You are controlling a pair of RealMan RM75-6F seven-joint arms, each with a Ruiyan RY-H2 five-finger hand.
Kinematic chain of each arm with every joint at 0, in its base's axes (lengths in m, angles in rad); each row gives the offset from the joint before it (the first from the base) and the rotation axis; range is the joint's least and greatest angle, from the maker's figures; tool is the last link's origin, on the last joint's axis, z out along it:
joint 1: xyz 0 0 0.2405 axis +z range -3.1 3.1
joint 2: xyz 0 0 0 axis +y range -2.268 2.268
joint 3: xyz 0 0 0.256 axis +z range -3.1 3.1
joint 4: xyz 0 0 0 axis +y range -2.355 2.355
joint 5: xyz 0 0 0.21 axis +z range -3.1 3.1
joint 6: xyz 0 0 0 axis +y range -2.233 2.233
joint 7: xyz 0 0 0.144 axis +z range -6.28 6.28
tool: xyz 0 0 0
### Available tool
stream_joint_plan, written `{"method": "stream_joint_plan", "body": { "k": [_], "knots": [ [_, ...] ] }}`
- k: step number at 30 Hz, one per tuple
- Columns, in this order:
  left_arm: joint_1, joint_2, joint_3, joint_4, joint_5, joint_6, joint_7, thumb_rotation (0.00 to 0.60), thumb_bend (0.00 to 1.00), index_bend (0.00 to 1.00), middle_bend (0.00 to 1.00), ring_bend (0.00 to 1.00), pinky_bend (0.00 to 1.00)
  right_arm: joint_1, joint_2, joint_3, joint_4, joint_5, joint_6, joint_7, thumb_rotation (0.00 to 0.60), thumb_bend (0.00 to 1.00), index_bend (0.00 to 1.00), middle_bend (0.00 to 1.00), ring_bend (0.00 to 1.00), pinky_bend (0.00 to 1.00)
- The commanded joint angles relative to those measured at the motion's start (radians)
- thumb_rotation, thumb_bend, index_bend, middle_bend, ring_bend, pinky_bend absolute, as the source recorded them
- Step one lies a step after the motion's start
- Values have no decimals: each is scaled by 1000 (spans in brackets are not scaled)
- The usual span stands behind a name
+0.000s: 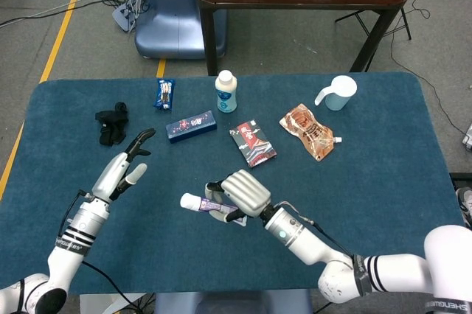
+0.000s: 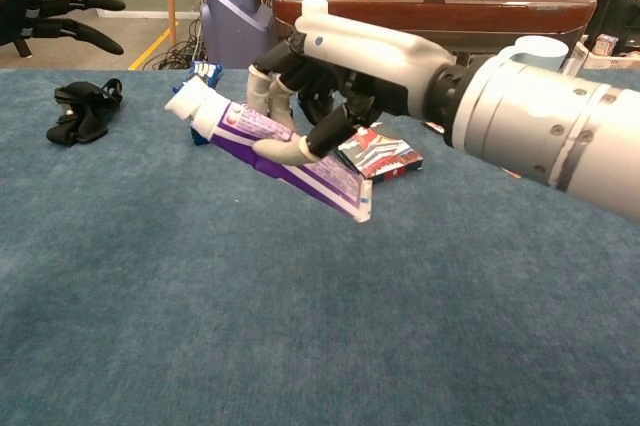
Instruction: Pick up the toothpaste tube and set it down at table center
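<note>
Right hand (image 1: 237, 192) grips toothpaste tube (image 2: 268, 146), cap toward the black cloth (image 1: 110, 125).
Chest view shows the tube tilted off the table; left hand (image 1: 125, 166) fingers wide, holding nothing.

Head view high, looking down, chest view low, near table (image 1: 66, 107)
</note>
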Motion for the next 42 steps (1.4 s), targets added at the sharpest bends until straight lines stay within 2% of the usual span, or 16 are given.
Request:
{"method": "stream_joint_plan", "body": {
  "k": [1, 8, 19, 42],
  "knots": [
    [-11, -34, -16, 6, -12, 13, 32, 0, 19, 0, 0, 6, 166, -7, -97, 23, 85, -49, 40, -4, 600, 847, 868, 773, 750, 609],
    [-32, -102, -27, 34, 5, 30, 94, 0, 12, 0, 0, 1, 136, 9, -187, 62, 155, -59, 31, -3, 600, 847, 871, 773, 750, 609],
    [-40, -190, -34, 76, 37, 76, 150, 0, 4, 0, 0, 0, 130, 28, -268, 121, 223, -58, 21, 14, 600, 847, 875, 773, 750, 609],
    [-34, -266, -49, 74, 59, 108, 141, 0, 3, 0, 0, 0, 127, 51, -365, 186, 310, -58, 31, -13, 600, 857, 886, 780, 752, 609]
  ]
}}
